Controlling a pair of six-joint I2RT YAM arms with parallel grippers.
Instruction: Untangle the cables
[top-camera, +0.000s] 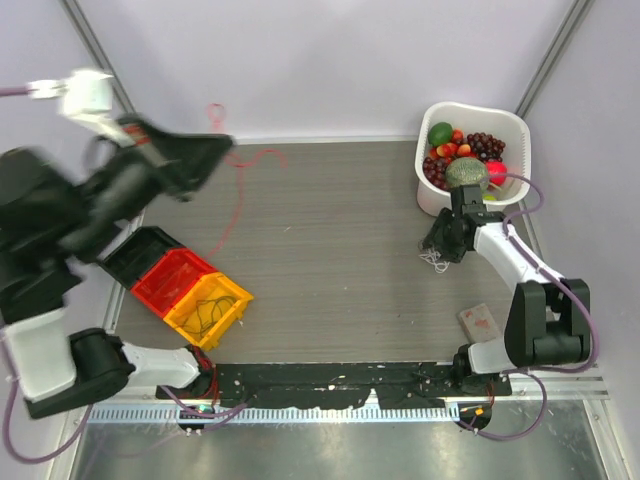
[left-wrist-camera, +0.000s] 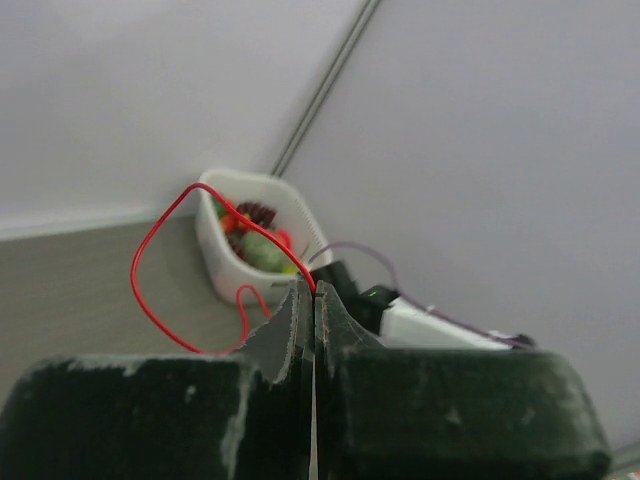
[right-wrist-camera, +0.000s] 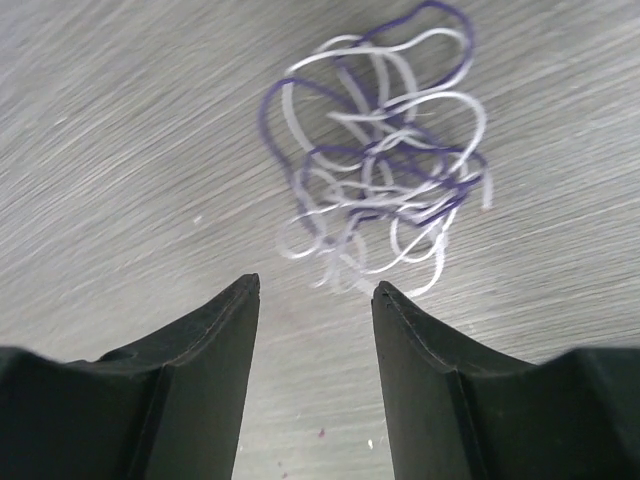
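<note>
left tool (left-wrist-camera: 307, 300): pinched shut on red cable (left-wrist-camera: 150, 250), which hangs below it
right tool (right-wrist-camera: 315, 290): half open, empty
white-purple tangle (right-wrist-camera: 380, 170): on surface (right-wrist-camera: 120, 120), just ahead of right tool
next: I'd pinch one outer loop, not the clump

You have nothing legible in any view: no lettering, label or number. The small card (top-camera: 480, 322) on the bench (top-camera: 330, 250) shows a reddish mark, too small for you to read.
</note>
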